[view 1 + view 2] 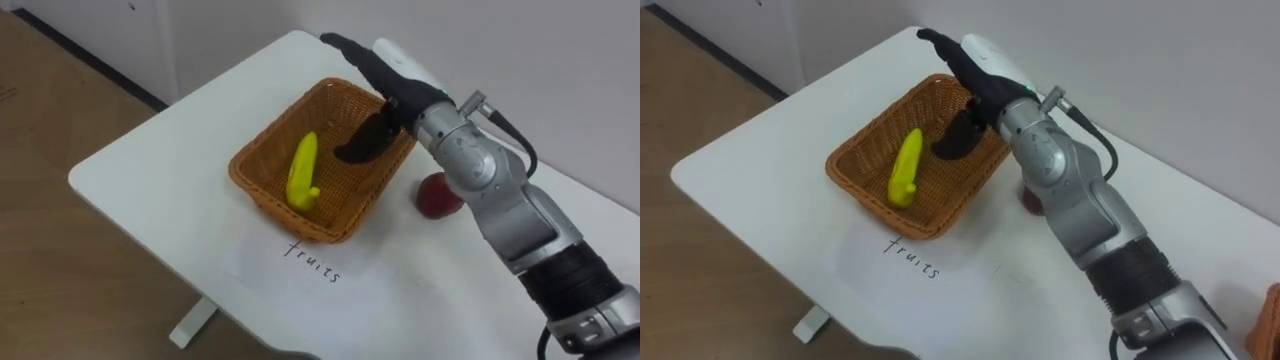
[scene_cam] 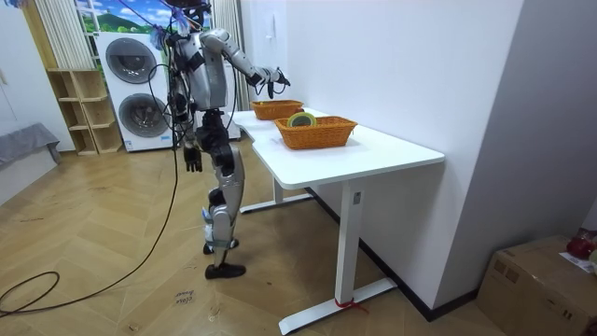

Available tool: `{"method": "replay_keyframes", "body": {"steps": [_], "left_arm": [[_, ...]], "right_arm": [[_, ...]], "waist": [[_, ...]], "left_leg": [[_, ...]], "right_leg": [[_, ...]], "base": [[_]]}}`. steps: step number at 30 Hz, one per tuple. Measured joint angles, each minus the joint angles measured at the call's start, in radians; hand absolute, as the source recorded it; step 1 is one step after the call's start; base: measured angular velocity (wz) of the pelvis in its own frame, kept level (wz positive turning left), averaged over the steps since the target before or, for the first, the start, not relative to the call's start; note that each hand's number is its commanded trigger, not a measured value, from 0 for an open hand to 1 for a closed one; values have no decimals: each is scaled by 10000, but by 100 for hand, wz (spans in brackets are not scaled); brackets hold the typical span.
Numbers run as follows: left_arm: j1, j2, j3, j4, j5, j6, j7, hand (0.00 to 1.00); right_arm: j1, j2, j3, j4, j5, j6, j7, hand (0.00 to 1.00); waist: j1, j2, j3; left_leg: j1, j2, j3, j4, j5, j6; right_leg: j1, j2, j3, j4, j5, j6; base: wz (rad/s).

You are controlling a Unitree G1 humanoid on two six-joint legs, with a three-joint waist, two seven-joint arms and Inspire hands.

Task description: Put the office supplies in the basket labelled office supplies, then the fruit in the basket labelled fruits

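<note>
A brown wicker basket [image 1: 250, 180] stands on the white table [image 1: 150, 160] above a handwritten label. A yellow banana [image 1: 303, 172] lies inside it. My right hand [image 1: 395, 75] hovers over the basket's far right corner, open, fingers stretched out and thumb hanging down, holding nothing. A red apple [image 1: 437, 197] rests on the table just right of the basket, partly hidden behind my right forearm. In the room view I stand at the table's end, and my left hand [image 2: 193, 159] hangs relaxed at my side.
A second wicker basket [image 2: 317, 133] stands nearer the middle of the table and holds a round green and yellow roll [image 2: 301, 119]. The table's front edge and left corner lie close to the fruit basket. A wall runs behind the table.
</note>
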Motion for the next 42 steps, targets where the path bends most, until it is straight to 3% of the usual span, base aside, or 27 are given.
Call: {"method": "replay_keyframes", "body": {"steps": [4,7,11,14,17,20,24,33,42], "left_arm": [[34,-4,-94,-167,6,-4,218,0],[237,-151,-161,-156,128,-16,285,0],[365,-393,-163,-8,208,-17,288,0],[353,-475,-163,224,132,-51,499,0],[358,-543,-174,334,124,-112,672,0],[401,-600,-179,409,123,-230,678,0],[409,-689,-183,508,115,-287,664,0],[404,-821,-381,903,96,-282,465,0],[402,-985,-586,855,94,-189,373,0]], "right_arm": [[2,5,-30,-2,219,-23,-525,0],[34,6,-206,-3,237,-303,-974,0],[187,20,-761,-35,311,-460,-1627,0],[445,28,-906,-31,805,-806,-2263,0],[726,37,-903,23,1423,-1003,-2738,0],[745,99,-907,484,1990,-1115,-3064,0],[794,284,-1248,713,2055,-1150,-3351,0],[823,286,-1596,767,2024,-1230,-3748,0],[1231,309,-1597,1283,2464,-1230,-3688,0]], "waist": [[-43,17,-5],[-167,160,25],[-399,426,-10],[-422,727,-25],[-569,953,-124],[-587,1119,-144],[-867,1153,-149],[-1245,1249,-91],[-1383,1196,-134]], "left_leg": [[58,12,105,15,1,2],[182,13,209,12,-20,36],[232,-7,303,6,-17,55],[356,30,506,-49,-17,56],[387,35,573,-130,5,81],[525,101,792,-221,8,81],[545,121,810,-232,6,80],[732,133,935,-303,3,82],[666,116,832,-269,3,80]], "right_leg": [[14,3,155,-1,0,0],[112,-11,274,-5,1,-1],[127,-44,367,0,2,1],[156,-29,524,5,3,0],[156,-37,568,23,4,-1],[172,6,771,29,20,-21],[181,23,776,24,22,-24],[327,23,781,11,21,-22],[298,10,690,27,21,-22]], "base": [[-7],[-9],[-7],[-18],[-10],[-18],[-3],[-2],[1]]}}
